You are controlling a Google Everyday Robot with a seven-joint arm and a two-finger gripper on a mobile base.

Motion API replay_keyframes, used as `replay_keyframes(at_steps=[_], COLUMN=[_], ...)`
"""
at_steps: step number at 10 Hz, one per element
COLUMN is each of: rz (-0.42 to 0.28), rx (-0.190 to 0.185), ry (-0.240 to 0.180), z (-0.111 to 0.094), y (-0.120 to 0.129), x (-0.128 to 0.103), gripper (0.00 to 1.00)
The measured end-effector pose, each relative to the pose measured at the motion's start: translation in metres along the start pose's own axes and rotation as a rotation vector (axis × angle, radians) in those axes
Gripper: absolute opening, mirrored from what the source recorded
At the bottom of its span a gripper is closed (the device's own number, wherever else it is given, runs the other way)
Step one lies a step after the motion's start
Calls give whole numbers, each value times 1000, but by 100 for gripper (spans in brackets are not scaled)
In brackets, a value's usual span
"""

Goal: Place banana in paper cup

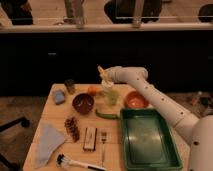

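Note:
My gripper (105, 80) is at the end of the white arm that reaches in from the lower right. It is shut on the banana (101, 71), a small pale-yellow fruit whose tip sticks up and to the left of the fingers. The gripper holds it above the back of the table, just above and slightly left of the paper cup (110, 96), a pale whitish-green cup standing upright. The banana is outside the cup.
A round orange fruit (92, 90), a dark brown bowl (83, 103) and a darker small cup (69, 86) sit left of the paper cup. An orange bowl (136, 100) is to its right. A long green vegetable (106, 115) and a green tray (148, 139) lie in front.

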Motion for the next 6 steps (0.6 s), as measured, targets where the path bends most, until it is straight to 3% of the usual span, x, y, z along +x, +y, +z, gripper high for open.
replay_keyframes(at_steps=[6], rz=[95], rx=[-32], ry=[-137], z=[8], y=[0], x=[1], gripper=[1])
